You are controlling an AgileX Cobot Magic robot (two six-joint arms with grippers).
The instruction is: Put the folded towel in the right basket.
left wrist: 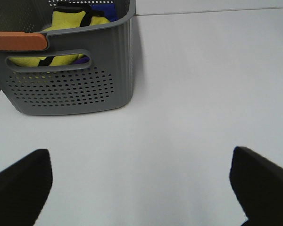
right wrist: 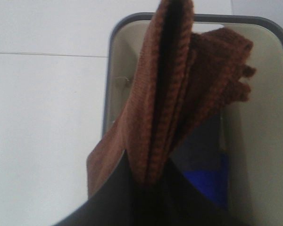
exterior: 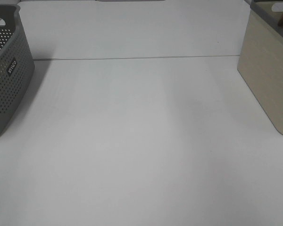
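The grey basket (exterior: 4, 80) at frame left holds yellow cloth (left wrist: 68, 28). Over the beige basket (exterior: 269, 80) at frame right, the right gripper (right wrist: 148, 176) clamps the brown folded towel (right wrist: 165, 94) in its jaws. The left gripper (left wrist: 141, 188) has its jaws spread wide.

White table (exterior: 141, 141), grey perforated basket (exterior: 4, 84) at left, yellow item (left wrist: 68, 21) inside

The high camera looked down the table (exterior: 141, 141), clipping the grey basket (exterior: 4, 80) and beige basket (exterior: 269, 80). Wrist cameras sat close: left facing the grey, right seemingly above the beige.
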